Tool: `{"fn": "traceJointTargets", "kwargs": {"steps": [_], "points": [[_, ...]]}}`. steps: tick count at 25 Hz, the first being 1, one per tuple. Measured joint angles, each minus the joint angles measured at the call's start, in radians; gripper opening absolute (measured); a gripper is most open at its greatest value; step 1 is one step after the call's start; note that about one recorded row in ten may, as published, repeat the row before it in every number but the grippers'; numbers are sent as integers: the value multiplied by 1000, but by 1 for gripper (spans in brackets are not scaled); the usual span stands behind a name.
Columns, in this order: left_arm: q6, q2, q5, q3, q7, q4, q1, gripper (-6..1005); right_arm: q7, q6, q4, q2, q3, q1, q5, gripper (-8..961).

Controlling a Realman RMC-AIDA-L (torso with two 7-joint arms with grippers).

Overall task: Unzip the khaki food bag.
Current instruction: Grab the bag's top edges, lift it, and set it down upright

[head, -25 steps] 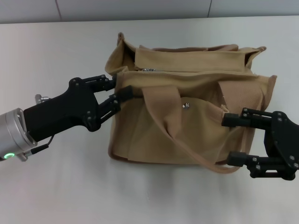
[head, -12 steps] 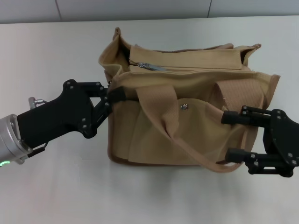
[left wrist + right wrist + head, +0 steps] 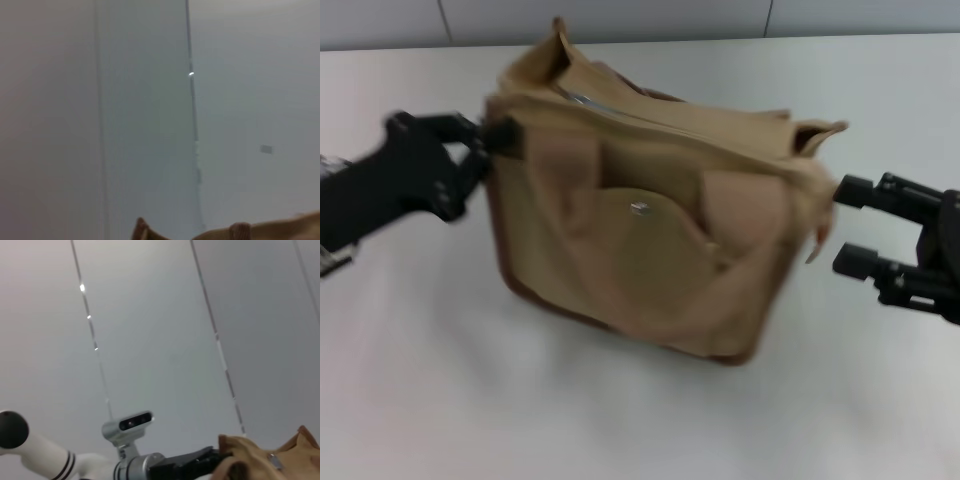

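Boxy tan canvas food bag (image 3: 650, 220) dragged leftward, now skewed mid-table; black left gripper (image 3: 492, 140) clamped on its upper corner; black right gripper (image 3: 855, 230) gaping, empty, beside; zipper barely started.

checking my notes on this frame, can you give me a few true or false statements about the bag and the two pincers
1. The khaki food bag sits square and level on the table. False: it is tilted, its left end pulled toward the left pincer.
2. The left pincer is at the bag's upper left corner. True.
3. The right pincer is shut on a handle. False: it is open, just off the bag's right end.
4. A metal snap shows on the front pocket. True.
5. The bag lies flat on its side. False: its top faces upward.
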Motion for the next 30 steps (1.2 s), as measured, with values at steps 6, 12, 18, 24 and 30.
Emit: {"fn": "traceJointTargets", "kwargs": {"steps": [6,12,18,24,30], "points": [[72,31,-134,-56,-82,98,-14,42,9,4,22,0,38,10,37,759],[172,-13,-154,16,-83,129,-52,41,8,57,103,3,38,22,154,759],[62,-40,-159,268,81,2,-83,41,-26,149,148,14,26,43,182,758],[52,-42,-165,280,147,-60,-72,41,-100,202,149,14,-16,44,153,758],[49,-43,-165,283,148,-65,-63,41,-298,313,202,18,-74,62,139,758]]}}
